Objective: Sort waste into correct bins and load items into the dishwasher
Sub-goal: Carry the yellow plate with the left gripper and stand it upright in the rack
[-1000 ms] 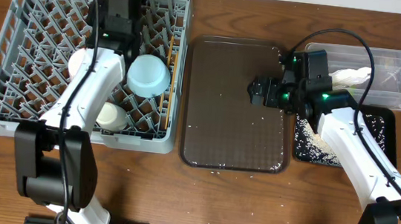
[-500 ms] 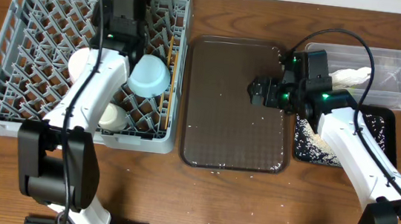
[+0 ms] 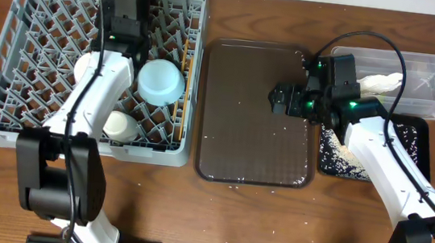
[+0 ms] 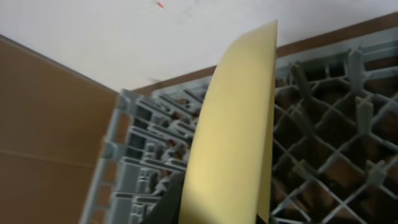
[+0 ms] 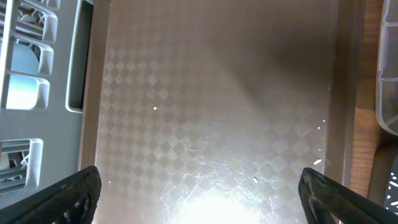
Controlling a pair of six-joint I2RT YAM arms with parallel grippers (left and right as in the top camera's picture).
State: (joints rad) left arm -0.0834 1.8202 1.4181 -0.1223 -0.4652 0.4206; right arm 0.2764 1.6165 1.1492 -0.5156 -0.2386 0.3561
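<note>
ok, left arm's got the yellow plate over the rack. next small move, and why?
Probably ease the yellow plate straight down between the pegs of the grey rack, then release. The left wrist view shows it upright on edge over the rack's back rows, with open slots beside it.

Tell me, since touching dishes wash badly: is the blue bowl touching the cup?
Apart. The overhead view shows bare rack between the blue bowl and the cup.
</note>
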